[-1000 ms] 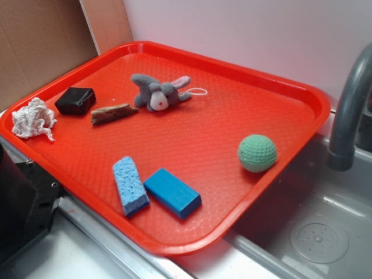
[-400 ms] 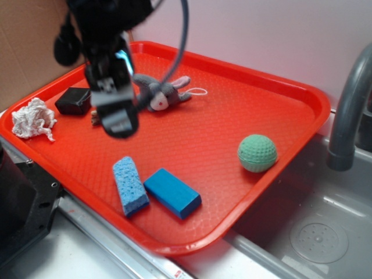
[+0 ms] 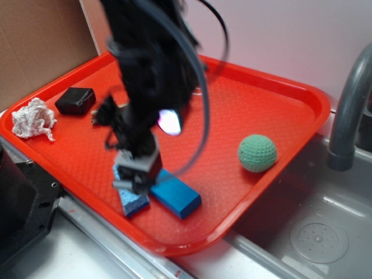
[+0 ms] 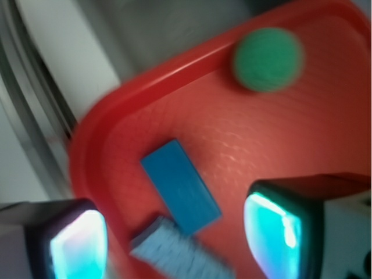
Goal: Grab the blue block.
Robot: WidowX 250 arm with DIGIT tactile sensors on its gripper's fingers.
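The blue block (image 3: 175,193) lies flat near the front edge of the red tray (image 3: 273,87). In the wrist view the blue block (image 4: 181,185) lies ahead of the fingers. My gripper (image 3: 138,174) hangs low over the paler blue sponge (image 3: 133,202), just left of the block. The gripper (image 4: 177,241) is open and empty, with its two fingers wide apart. The sponge (image 4: 177,253) lies between them, and the block's near end reaches toward the gap. The picture is blurred by motion.
A green ball (image 3: 257,153) sits at the tray's right side, also in the wrist view (image 4: 268,59). A black block (image 3: 75,100) and a crumpled white tissue (image 3: 34,118) lie at the left. A grey faucet (image 3: 349,110) and sink stand right. The arm hides the toy rabbit.
The arm came into view from the upper left and swept down and right across the tray. It now stands low over the sponge beside the blue block.
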